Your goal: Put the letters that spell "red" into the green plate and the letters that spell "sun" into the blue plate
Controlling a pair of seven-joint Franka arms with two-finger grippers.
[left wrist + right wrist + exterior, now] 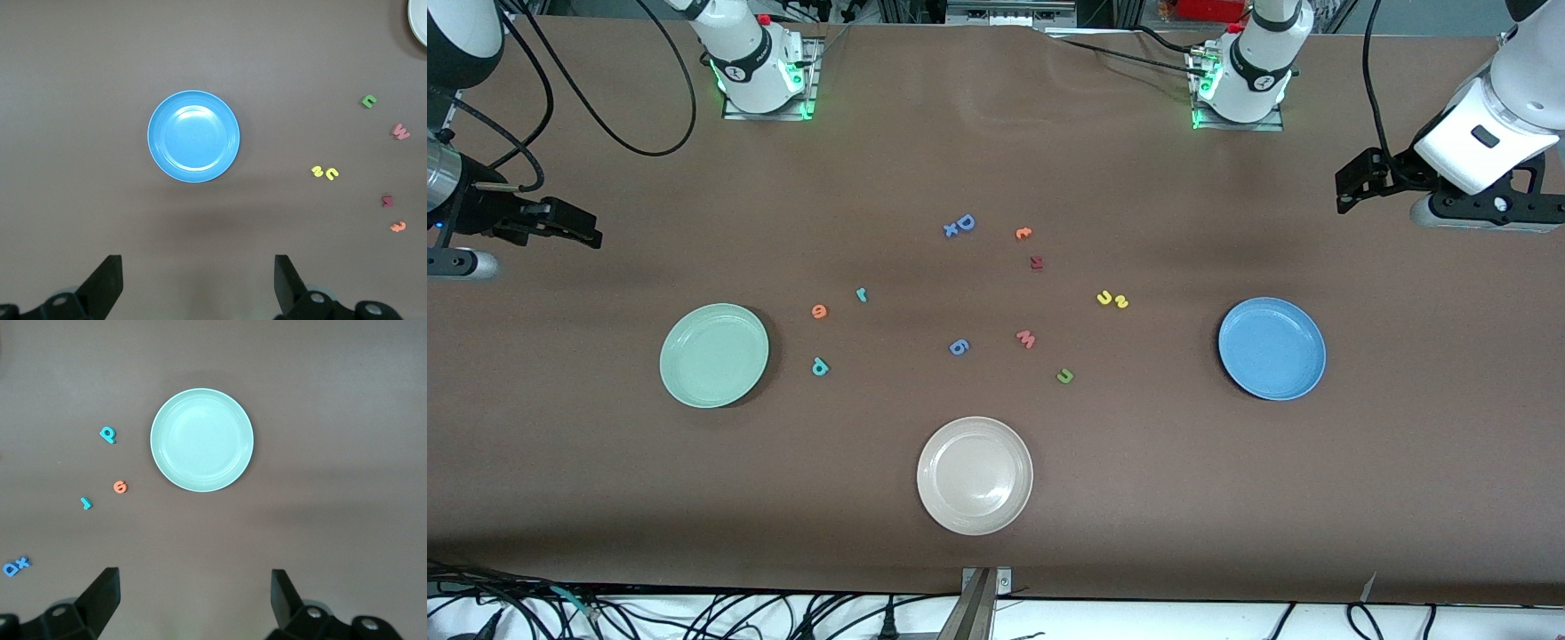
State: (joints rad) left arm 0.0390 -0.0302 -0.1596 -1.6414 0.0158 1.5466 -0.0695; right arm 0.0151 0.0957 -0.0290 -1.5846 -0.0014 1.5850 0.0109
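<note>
From my console I see the brown table [605, 489] carrying three round plates and a scatter of tiny foam letters between them. The pale mint-green plate with a raised rim [714, 355] sits toward the right arm's end, the mid-blue plate with a raised rim [1272, 348] toward the left arm's end, and a beige-white plate [975, 476] lies between them, nearest the front camera.

Near the green plate I find the small orange round "e" [819, 311], the thin teal "r" [861, 294] just beside it and a little farther from the camera, and the teal "d" [820, 366] lying flipped so it reads "p". Toward the blue plate, the yellow "u" [1105, 298] and yellow "s" [1121, 302] lie side by side, almost touching; the olive-green "n" [1064, 376] lies nearer the camera.

Among them are the distractors: a big blue "D" [965, 222] touching a small blue cross-shaped piece [951, 230], another small orange letter [1023, 233], a dark red letter [1036, 262], a pink "w" [1026, 339] and a blue round letter [958, 347]. Nothing lies in any plate, and none of the letters sits on top of another.

The left end effector [199, 283] hangs above the table near the blue plate, fingers spread wide, holding nothing. The right end effector [195, 600] hangs near the green plate, likewise spread wide with nothing between its fingers.
</note>
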